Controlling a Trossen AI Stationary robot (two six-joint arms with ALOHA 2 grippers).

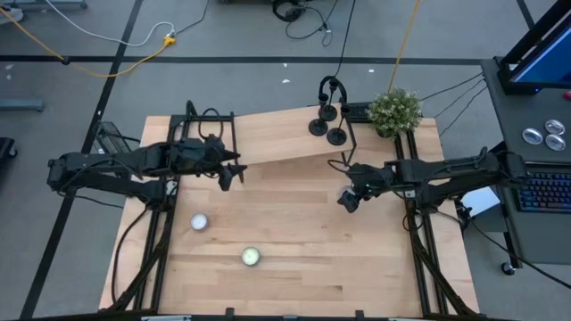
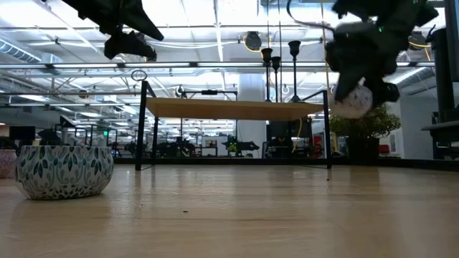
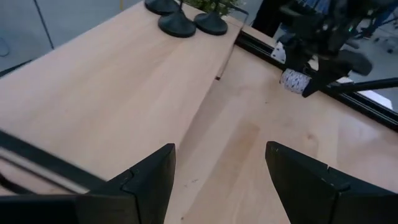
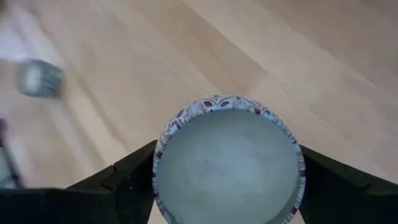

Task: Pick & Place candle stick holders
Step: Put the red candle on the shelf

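Note:
Three black candle stick holders [image 1: 326, 123] stand by their round bases on the raised wooden shelf [image 1: 268, 138] at the table's far side; they also show in the left wrist view [image 3: 180, 18] and in the low view [image 2: 278, 57]. My left gripper [image 1: 234, 174] is open and empty [image 3: 221, 180], above the table beside the shelf's near edge. My right gripper [image 1: 348, 198] is shut on a round candle tin with a patterned wall [image 4: 227, 165], in the air near the shelf's right end [image 2: 351, 100]. My right gripper pinches the candle tin by two opposite sides of its round patterned wall [image 4: 159, 155] between its two fingers. The fingers come from above, slanting down. The tin is lifted clear of the table, its pale top facing the wrist camera.
Two more round candles stand on the table, one at the left middle [image 1: 199, 222] and one near the front [image 1: 251, 257]; one shows close in the low view [image 2: 64, 170]. A small green plant [image 1: 395, 111] stands at the shelf's far right. The shelf's thin legs [image 2: 328, 140] stand on the table.

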